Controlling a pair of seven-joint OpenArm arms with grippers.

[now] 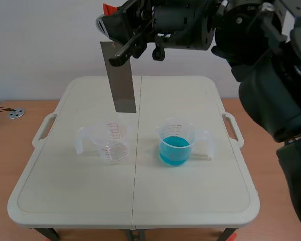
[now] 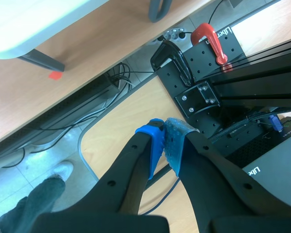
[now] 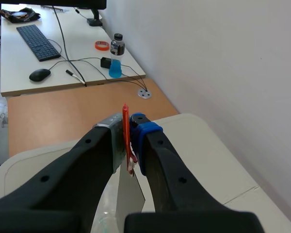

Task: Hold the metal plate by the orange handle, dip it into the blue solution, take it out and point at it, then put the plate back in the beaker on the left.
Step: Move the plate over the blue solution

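Your right claw (image 1: 115,29) is clamping the orange handle (image 1: 107,8), and the metal plate (image 1: 122,75) is hanging from it with its long axis vertical. Its lower edge is hovering over the clear beaker (image 1: 113,143), while the blue solution (image 1: 174,149) is sitting off to your right. The plate is looking flat, dull grey and unmarked (no blue film that I can make out). Your left claw (image 2: 166,141) is idling closed on nothing, off the bench (image 1: 190,201).

blocked: metal plate (image 1: 121,80) over clear beaker (image 1: 113,145) | free: gap to blue beaker (image 1: 176,143)
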